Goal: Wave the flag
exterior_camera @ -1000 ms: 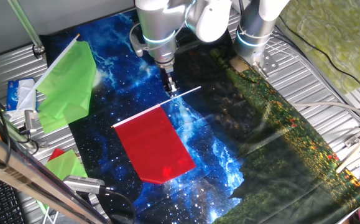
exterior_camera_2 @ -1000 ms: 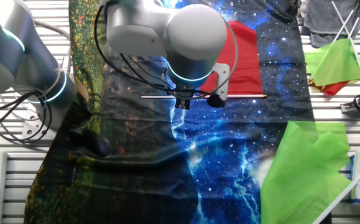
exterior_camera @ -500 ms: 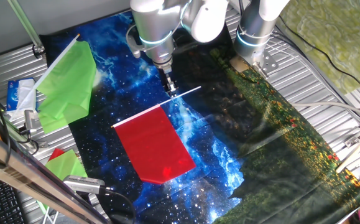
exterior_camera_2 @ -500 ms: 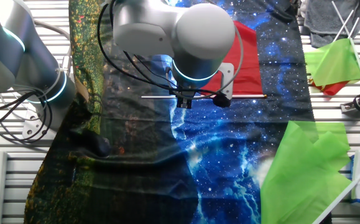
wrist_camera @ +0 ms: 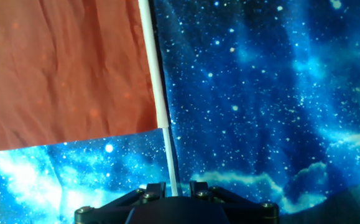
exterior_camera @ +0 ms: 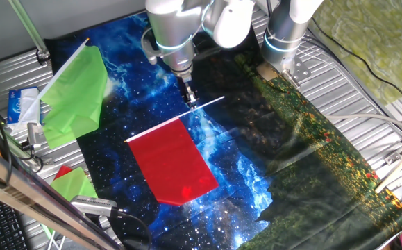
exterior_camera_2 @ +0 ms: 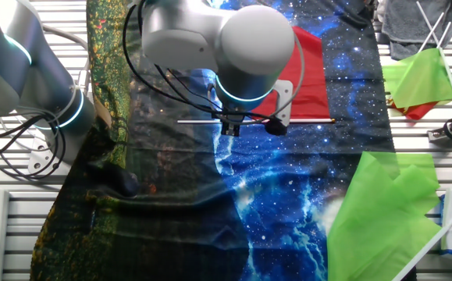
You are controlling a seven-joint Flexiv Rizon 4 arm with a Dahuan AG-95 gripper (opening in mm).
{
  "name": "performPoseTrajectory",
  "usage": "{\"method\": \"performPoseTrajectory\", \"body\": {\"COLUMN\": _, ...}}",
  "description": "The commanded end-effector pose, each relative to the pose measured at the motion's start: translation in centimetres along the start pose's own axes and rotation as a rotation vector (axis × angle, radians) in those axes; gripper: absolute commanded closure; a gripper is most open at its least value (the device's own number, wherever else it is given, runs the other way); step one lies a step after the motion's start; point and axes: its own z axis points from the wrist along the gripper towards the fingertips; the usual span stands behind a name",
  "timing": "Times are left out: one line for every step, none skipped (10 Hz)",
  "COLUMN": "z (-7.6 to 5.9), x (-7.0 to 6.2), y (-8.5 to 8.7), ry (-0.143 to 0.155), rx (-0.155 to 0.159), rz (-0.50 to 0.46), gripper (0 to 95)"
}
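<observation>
The red flag lies flat on the starry blue cloth, its thin white stick pointing to the far right. My gripper is down at the stick just past the sheet's corner. In the hand view the stick runs between the two fingertips, with a small gap on each side. The jaws are open around it, and the red sheet lies to the left. In the other fixed view the gripper sits on the stick, and the arm hides part of the red sheet.
A larger light-green flag lies at the far left. A small green-and-red flag lies at the near left by a metal tool. A second arm's base stands at the back right. A dark flower-print cloth covers the right side.
The arm has shifted slightly to the left above the stick since the earliest frames. The gripper tip and the flag have stayed in place.
</observation>
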Motion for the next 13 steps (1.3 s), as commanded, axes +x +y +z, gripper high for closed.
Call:
{"method": "performPoseTrajectory", "body": {"z": 0.2, "x": 0.7, "y": 0.0, "ry": -0.004, "rx": 0.007, "rz": 0.008, "gripper": 76.0}}
{"method": "performPoseTrajectory", "body": {"z": 0.7, "x": 0.9, "y": 0.1, "ry": -0.005, "rx": 0.008, "rz": 0.007, "gripper": 76.0}}
{"method": "performPoseTrajectory", "body": {"z": 1.0, "x": 0.9, "y": 0.0, "ry": -0.011, "rx": 0.011, "rz": 0.002, "gripper": 76.0}}
{"method": "performPoseTrajectory", "body": {"z": 1.0, "x": 0.9, "y": -0.1, "ry": -0.010, "rx": 0.004, "rz": 0.011, "gripper": 76.0}}
{"method": "performPoseTrajectory", "body": {"z": 1.0, "x": 0.9, "y": -0.1, "ry": -0.009, "rx": 0.007, "rz": 0.010, "gripper": 76.0}}
{"method": "performPoseTrajectory", "body": {"z": 1.0, "x": 0.9, "y": -0.2, "ry": -0.003, "rx": 0.010, "rz": 0.010, "gripper": 76.0}}
{"method": "performPoseTrajectory", "body": {"z": 1.1, "x": 0.8, "y": -0.3, "ry": -0.007, "rx": 0.015, "rz": 0.010, "gripper": 76.0}}
{"method": "performPoseTrajectory", "body": {"z": 1.2, "x": 0.8, "y": -0.3, "ry": -0.011, "rx": 0.013, "rz": 0.014, "gripper": 95.0}}
{"method": "performPoseTrajectory", "body": {"z": 1.3, "x": 0.8, "y": -0.5, "ry": -0.019, "rx": 0.011, "rz": 0.012, "gripper": 95.0}}
{"method": "performPoseTrajectory", "body": {"z": 1.4, "x": 0.8, "y": -0.6, "ry": -0.020, "rx": 0.010, "rz": 0.011, "gripper": 95.0}}
{"method": "performPoseTrajectory", "body": {"z": 1.4, "x": 0.7, "y": -0.6, "ry": -0.022, "rx": 0.010, "rz": 0.010, "gripper": 95.0}}
{"method": "performPoseTrajectory", "body": {"z": 1.4, "x": 0.7, "y": -0.6, "ry": -0.022, "rx": 0.008, "rz": 0.010, "gripper": 95.0}}
{"method": "performPoseTrajectory", "body": {"z": 1.4, "x": 0.7, "y": -0.6, "ry": -0.018, "rx": 0.005, "rz": 0.012, "gripper": 95.0}}
